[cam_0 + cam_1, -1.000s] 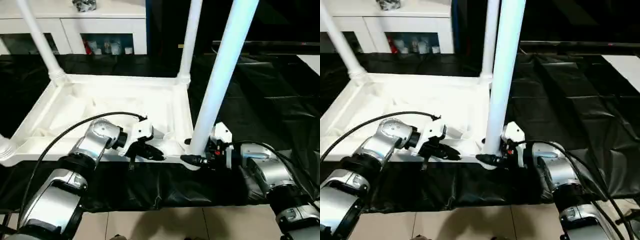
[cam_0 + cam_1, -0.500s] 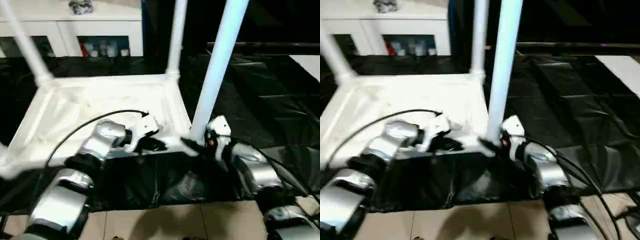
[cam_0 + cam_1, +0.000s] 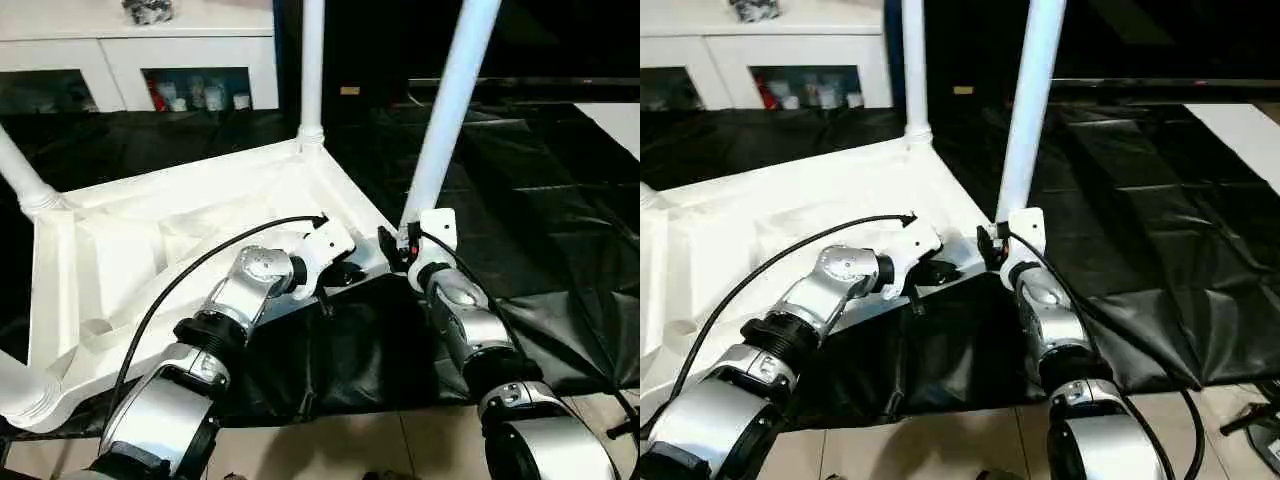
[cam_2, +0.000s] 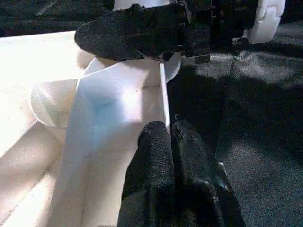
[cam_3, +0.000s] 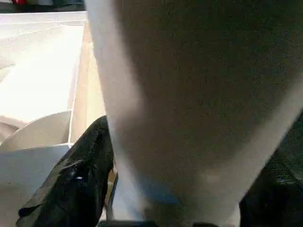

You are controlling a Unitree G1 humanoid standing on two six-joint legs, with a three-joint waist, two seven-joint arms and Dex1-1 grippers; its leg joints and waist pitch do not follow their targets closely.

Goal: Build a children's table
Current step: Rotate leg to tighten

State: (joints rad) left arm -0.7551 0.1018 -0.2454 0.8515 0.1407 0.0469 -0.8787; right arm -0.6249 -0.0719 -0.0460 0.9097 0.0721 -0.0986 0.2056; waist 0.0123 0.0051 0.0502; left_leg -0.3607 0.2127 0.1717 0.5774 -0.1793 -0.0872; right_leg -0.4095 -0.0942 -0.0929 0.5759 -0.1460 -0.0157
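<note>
Head stereo pair above, forward-down; wrist cameras close along each claw.

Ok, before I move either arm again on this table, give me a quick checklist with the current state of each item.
1. Left gripper shut on the tabletop rim: ok, fingers pinch the thin edge wall.
2. Right gripper around the near leg at its base: ok, a finger shows on each side of the tube.
3. Right gripper firmly clamped: cannot tell.
4. Near leg fully seated in its corner socket: cannot tell, the grippers hide the joint.
5. Far leg upright in its socket: ok.
6. Tabletop lying underside up on the black sheet: ok.
</note>
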